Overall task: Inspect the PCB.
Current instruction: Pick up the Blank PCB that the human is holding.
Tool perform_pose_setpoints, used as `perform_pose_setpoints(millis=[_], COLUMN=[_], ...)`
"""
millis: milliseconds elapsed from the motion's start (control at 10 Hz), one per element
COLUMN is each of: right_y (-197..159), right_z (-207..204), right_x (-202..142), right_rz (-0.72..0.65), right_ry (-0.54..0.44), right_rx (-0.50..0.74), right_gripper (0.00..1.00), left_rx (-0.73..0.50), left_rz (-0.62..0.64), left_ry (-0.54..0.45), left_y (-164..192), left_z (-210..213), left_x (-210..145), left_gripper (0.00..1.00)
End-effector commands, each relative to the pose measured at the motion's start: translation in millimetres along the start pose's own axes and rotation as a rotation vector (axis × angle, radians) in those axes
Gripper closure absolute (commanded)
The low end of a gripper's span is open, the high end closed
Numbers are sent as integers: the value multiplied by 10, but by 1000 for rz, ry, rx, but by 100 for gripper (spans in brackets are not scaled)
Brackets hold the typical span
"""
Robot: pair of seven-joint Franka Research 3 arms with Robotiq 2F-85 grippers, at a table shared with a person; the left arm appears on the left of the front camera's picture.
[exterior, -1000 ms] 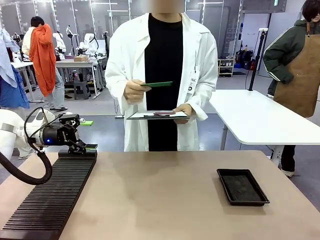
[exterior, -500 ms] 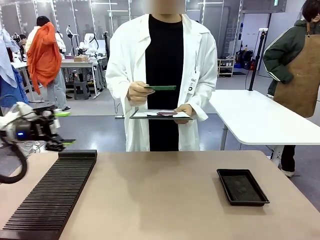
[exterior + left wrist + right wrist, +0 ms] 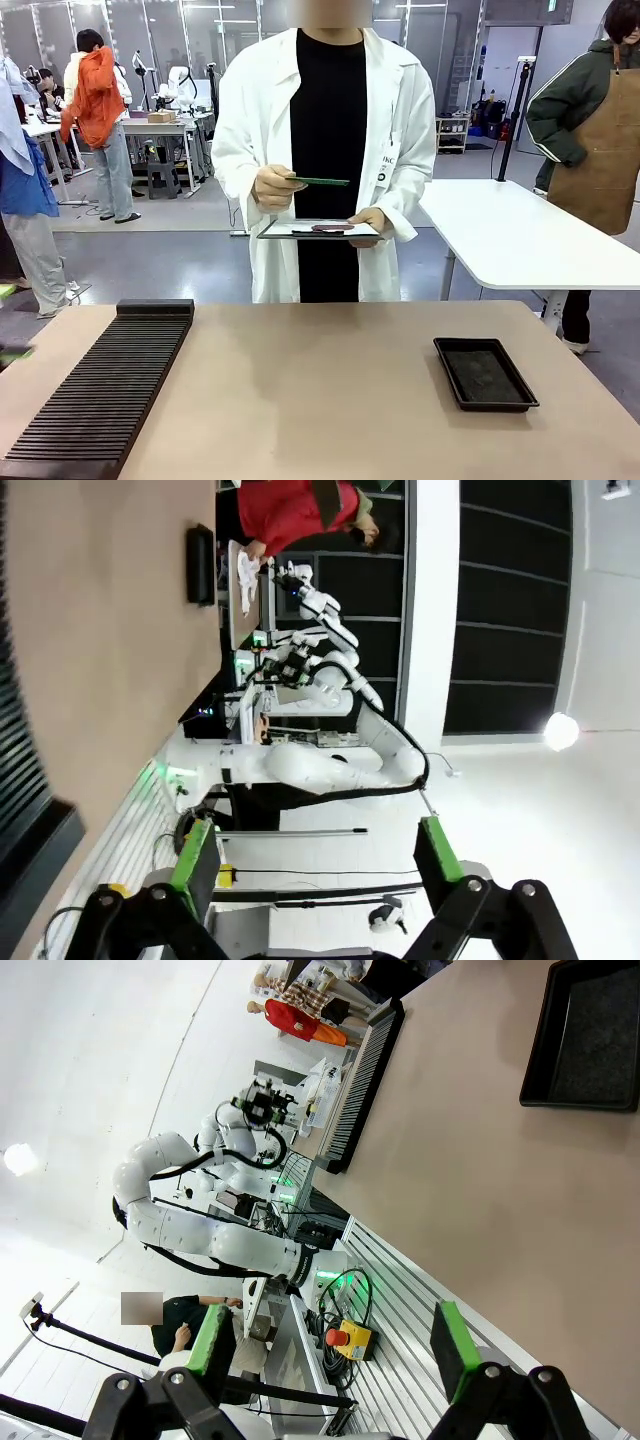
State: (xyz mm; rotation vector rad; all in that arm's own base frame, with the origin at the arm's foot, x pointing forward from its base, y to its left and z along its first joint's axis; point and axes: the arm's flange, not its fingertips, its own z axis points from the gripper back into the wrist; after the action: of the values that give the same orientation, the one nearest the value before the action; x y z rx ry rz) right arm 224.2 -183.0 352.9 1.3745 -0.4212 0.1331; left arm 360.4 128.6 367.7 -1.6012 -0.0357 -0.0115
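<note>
Since the left arm has drawn away from the far end of the slotted rack [image 3: 100, 390] and swung out past the desk's [image 3: 330, 400] left edge, the robot's part looks finished for now, and inspection rests with the person.

- PCB [image 3: 320, 181]: edge-on and level, pinched in the person's hand [image 3: 270, 186] beyond the desk's far edge, just above a clipboard [image 3: 318, 229] held by the other hand [image 3: 368, 220].
- Left gripper [image 3: 315, 852]: jaws wide, nothing between, wrist rolled sideways to the desk.
- Right gripper [image 3: 330, 1348]: jaws wide, empty, held off the desk's near side.
- Tray [image 3: 485, 373]: near the right edge.
</note>
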Motion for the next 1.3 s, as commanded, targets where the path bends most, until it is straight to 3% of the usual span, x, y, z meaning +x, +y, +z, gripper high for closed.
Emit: perform_pose_setpoints(millis=[0,200,700,1200], right_y=[5,5,5,5], right_z=[-7,-7,-7,-7], right_x=[17,17,17,17], right_rz=[6,6,6,6], right_ry=[-4,-4,-4,-4], right_rx=[1,1,1,1], right_gripper=[0,0,0,0], left_rx=[-41,-43,26,44], left_rz=[-109,-160,-172,-170], left_ry=[-34,-90,-100,-121], left_y=[229,439,313,323], left_z=[372,669,1033,1042], left_x=[-306,-450,-607,-591], left_gripper=[0,0,0,0])
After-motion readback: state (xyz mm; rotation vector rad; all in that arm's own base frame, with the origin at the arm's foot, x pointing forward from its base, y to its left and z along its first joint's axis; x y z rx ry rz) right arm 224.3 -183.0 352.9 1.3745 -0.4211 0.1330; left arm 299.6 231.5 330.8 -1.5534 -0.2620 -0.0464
